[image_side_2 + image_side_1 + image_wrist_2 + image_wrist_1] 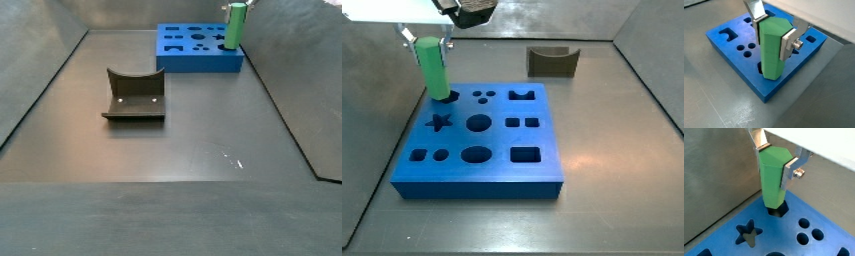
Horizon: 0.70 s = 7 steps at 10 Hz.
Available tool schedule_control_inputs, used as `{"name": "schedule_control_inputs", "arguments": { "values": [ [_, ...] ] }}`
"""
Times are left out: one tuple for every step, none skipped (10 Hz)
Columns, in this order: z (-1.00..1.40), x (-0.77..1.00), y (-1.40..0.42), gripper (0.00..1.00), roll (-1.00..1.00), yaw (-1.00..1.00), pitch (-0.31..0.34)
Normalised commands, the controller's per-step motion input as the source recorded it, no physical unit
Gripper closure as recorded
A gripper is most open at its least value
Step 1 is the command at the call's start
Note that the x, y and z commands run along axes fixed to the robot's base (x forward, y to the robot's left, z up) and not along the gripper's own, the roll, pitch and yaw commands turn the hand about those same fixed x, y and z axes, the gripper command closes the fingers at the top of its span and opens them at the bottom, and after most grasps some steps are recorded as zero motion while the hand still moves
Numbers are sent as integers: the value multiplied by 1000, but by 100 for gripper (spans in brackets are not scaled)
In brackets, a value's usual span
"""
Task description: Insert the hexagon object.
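— So, where is the hexagon object [773, 175]?

— Upright between the silver fingers [789, 44] of the end effector [773, 31], which clamp its upper part. Its lower end is just above and beside a corner hole of the blue block [489, 160].

— Which corner?

— In a side view, about ten o'clock from the block's middle. The dark olive curved block [134, 95] lies well apart on the worktop [160, 160].
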Motion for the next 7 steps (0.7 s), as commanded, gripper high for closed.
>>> {"name": "schedule_control_inputs", "arguments": {
  "values": [
    [-246,249,0,100,0,-169,-26],
    [-286,351,0,100,7,-123,-10],
    [-329,369,0,100,46,-54,-11],
    [-366,234,0,100,1,-63,-63],
    [-371,31,0,100,0,-63,-130],
    [-386,0,0,100,0,-31,-153],
    [-443,0,0,100,0,-14,-200]
  ]
}}
